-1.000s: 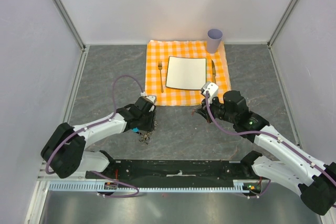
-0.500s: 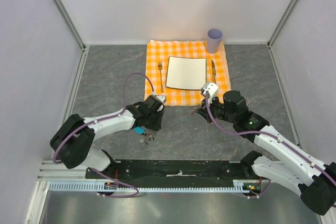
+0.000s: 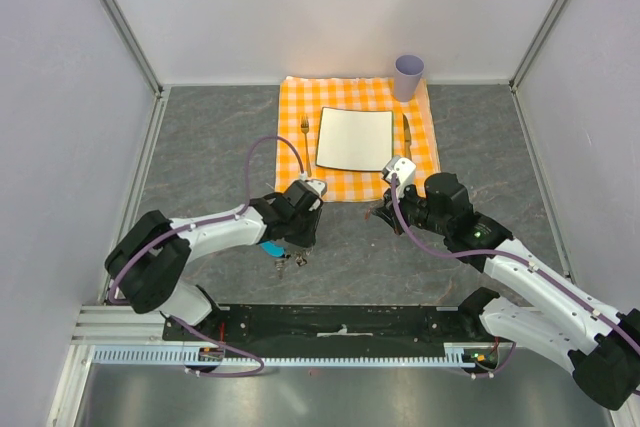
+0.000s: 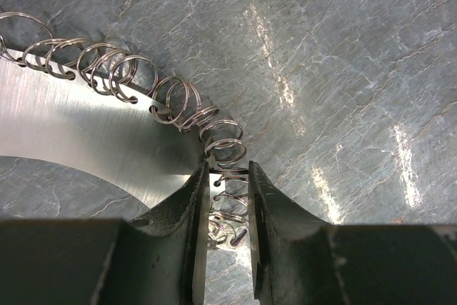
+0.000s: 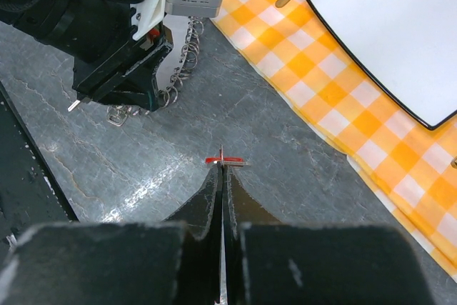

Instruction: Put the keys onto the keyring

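Keyring [image 4: 225, 151] down at tabletop [image 3: 200, 167], wire coil curving up-left away from left gripper [image 4: 228, 208]; jaws narrow, clamping one coil turn. Key [image 5: 224, 161] pinched in right gripper [image 5: 223, 173], jaws nearly closed, red head showing. Ring lying up-left of key, apart. Right arm held well above tabletop, pointing toward left gripper; likely closing gap next.
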